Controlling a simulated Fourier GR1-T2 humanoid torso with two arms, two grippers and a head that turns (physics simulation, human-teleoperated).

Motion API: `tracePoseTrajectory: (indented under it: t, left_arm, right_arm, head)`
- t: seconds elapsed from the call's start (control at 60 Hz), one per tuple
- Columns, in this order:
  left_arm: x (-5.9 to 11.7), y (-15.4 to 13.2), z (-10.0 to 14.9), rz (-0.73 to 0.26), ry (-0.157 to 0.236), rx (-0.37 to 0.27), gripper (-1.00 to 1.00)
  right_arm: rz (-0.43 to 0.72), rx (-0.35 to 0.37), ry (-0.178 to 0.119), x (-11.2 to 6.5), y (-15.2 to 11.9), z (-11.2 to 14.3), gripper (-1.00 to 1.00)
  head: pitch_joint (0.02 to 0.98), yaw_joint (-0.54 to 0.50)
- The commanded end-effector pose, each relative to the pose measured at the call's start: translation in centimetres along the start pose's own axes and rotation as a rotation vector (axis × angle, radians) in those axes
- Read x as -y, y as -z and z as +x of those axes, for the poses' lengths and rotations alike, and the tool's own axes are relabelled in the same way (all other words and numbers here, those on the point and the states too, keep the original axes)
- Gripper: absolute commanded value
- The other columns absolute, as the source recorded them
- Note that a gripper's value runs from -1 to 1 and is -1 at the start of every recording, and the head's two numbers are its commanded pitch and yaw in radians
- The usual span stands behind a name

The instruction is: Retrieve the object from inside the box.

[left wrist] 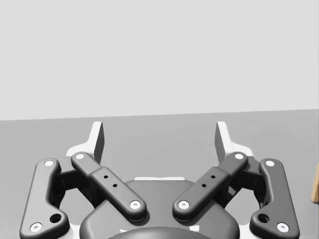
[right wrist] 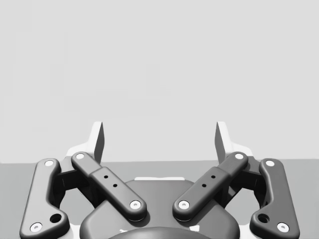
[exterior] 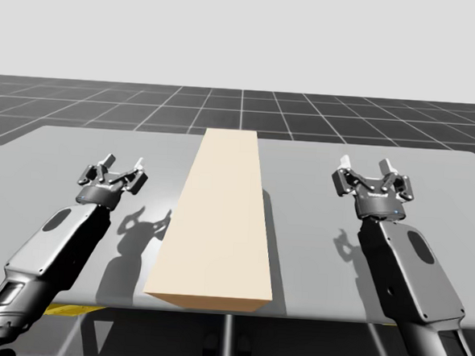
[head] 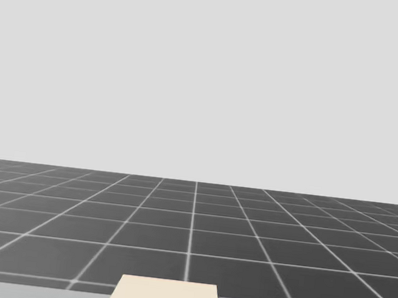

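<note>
high view: a long beige box (exterior: 219, 217) lies lengthwise along the middle of the grey table (exterior: 53, 159), its near end reaching the table's front edge; its top is a plain closed face, so what is inside cannot be seen. my left gripper (exterior: 113, 173) hovers to the left of the box, well apart from it, jaws spread wide and holding nothing. my right gripper (exterior: 371, 174) hovers to the right of the box, likewise apart, jaws wide and empty. left wrist view: the fingers (left wrist: 97, 142) stand far apart over bare table, with an edge of the box beside them. head view: the box's far part, with the dark gridded floor (head: 190, 227) beyond it
</note>
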Motion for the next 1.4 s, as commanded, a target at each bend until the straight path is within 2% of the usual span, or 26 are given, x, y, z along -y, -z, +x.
tracePoseTrajectory:
  t: [0.017, 0.083, 0.133, 0.15, 0.167, 0.183, 0.217, 0.233, 0.25, 0.267, 0.3, 0.317, 0.333, 0.4, 0.45, 0.567, 0.617, 0.65, 0.7, 0.75, 0.9, 0.967, 1.0, 1.067, 1.2, 1.4]
  left_arm:
    - [0.0, 0.1, -0.1, -0.001, 0.002, -0.004, -1.00]
    - [-0.1, 0.1, -0.2, 0.003, 0.004, -0.014, -1.00]
    - [-0.2, 0.2, -0.5, -0.014, -0.012, -0.063, -1.00]
    - [-0.2, 0.3, -0.9, -0.028, -0.010, -0.115, -1.00]
    - [-0.3, 0.4, -1.1, -0.026, -0.005, -0.131, -1.00]
    - [-0.2, 0.4, -1.3, -0.023, 0.012, -0.147, -1.00]
    - [-0.1, 0.5, -1.7, -0.039, 0.008, -0.179, -1.00]
    - [-0.1, 0.5, -2.0, -0.049, -0.002, -0.202, -1.00]
    - [0.0, 0.6, -2.1, -0.054, -0.004, -0.213, -1.00]
    - [0.2, 0.5, -2.4, -0.073, 0.002, -0.231, -1.00]
    - [0.3, 0.5, -2.6, -0.095, 0.002, -0.243, -1.00]
    - [0.6, 0.5, -2.8, -0.121, 0.003, -0.264, -1.00]
    - [0.7, 0.4, -2.8, -0.130, 0.008, -0.265, -1.00]
    - [1.6, 0.1, -2.9, -0.202, 0.022, -0.267, -1.00]
    - [2.3, -0.2, -2.9, -0.258, 0.037, -0.266, -1.00]
    - [4.7, -1.4, -2.9, -0.420, 0.085, -0.259, -1.00]
    - [5.7, -2.0, -2.9, -0.480, 0.113, -0.257, -1.00]
    - [6.4, -2.5, -2.9, -0.529, 0.128, -0.260, -1.00]
    - [7.3, -3.2, -2.8, -0.593, 0.168, -0.259, -1.00]
    - [8.0, -3.9, -2.7, -0.657, 0.183, -0.261, -1.00]
    - [9.5, -5.4, -2.3, -0.798, 0.167, -0.255, -1.00]
    - [10.1, -5.8, -1.9, -0.836, 0.134, -0.257, -1.00]
    - [10.4, -6.1, -1.6, -0.847, 0.134, -0.257, -1.00]
    - [11.2, -6.6, -1.0, -0.873, 0.125, -0.255, -1.00]
    - [12.9, -7.1, 0.0, -0.932, 0.098, -0.263, -1.00]
    - [14.1, -5.7, -0.6, -0.951, 0.117, -0.295, -1.00]
  right_arm:
    - [-0.044, 0.010, 0.001, 0.1, -0.1, -0.2, -1.00]
    - [-0.003, 0.003, 0.005, 0.1, -0.1, -0.2, -1.00]
    - [0.015, -0.019, -0.004, 0.1, 0.0, -0.5, -1.00]
    - [0.058, -0.057, 0.009, 0.0, 0.1, -0.8, -1.00]
    - [0.077, -0.078, 0.012, 0.0, 0.1, -0.9, -1.00]
    - [0.089, -0.095, -0.002, -0.1, 0.0, -1.1, -1.00]
    - [0.118, -0.133, 0.015, -0.2, 0.1, -1.6, -1.00]
    - [0.150, -0.156, 0.001, -0.4, 0.0, -1.9, -1.00]
    - [0.158, -0.166, 0.007, -0.5, 0.0, -2.1, -1.00]
    - [0.189, -0.199, 0.033, -0.7, 0.0, -2.6, -1.00]
    - [0.204, -0.217, 0.020, -1.0, -0.1, -2.8, -1.00]
    - [0.218, -0.228, -0.012, -1.4, -0.2, -3.3, -1.00]
    - [0.226, -0.230, -0.018, -1.5, -0.2, -3.4, -1.00]
    - [0.291, -0.247, -0.008, -2.2, -0.5, -4.2, -1.00]
    - [0.330, -0.233, -0.029, -2.6, -0.8, -4.7, -1.00]
    - [0.460, -0.223, -0.028, -3.9, -1.7, -5.2, -1.00]
    - [0.500, -0.196, -0.043, -4.4, -2.0, -5.2, -1.00]
    - [0.518, -0.194, -0.013, -4.9, -2.4, -5.2, -1.00]
    - [0.543, -0.165, -0.028, -5.3, -2.7, -5.2, -1.00]
    - [0.579, -0.157, -0.022, -5.7, -3.2, -5.2, -1.00]
    - [0.659, -0.080, -0.048, -6.9, -5.0, -4.7, -1.00]
    - [0.664, -0.066, -0.015, -7.1, -5.4, -4.4, -1.00]
    - [0.663, -0.070, -0.028, -6.9, -5.6, -4.4, -1.00]
    - [0.662, -0.073, -0.011, -6.6, -5.9, -4.3, -1.00]
    - [0.656, -0.070, -0.018, -6.2, -5.8, -4.4, -1.00]
    - [0.651, -0.064, -0.018, -6.1, -5.8, -4.3, -1.00]
  head:
    - [0.046, 0.00]
    - [0.046, 0.00]
    - [0.046, 0.00]
    - [0.046, 0.00]
    - [0.046, 0.00]
    - [0.047, 0.00]
    - [0.048, 0.00]
    - [0.048, 0.00]
    - [0.049, 0.00]
    - [0.049, 0.01]
    - [0.049, 0.01]
    - [0.050, 0.01]
    - [0.050, 0.01]
    - [0.049, 0.00]
    - [0.049, 0.00]
    - [0.052, 0.00]
    - [0.053, 0.00]
    - [0.054, 0.00]
    - [0.054, -0.01]
    - [0.055, -0.01]
    - [0.054, -0.02]
    - [0.053, -0.02]
    - [0.052, -0.02]
    - [0.052, -0.02]
    - [0.055, -0.02]
    - [0.062, -0.01]
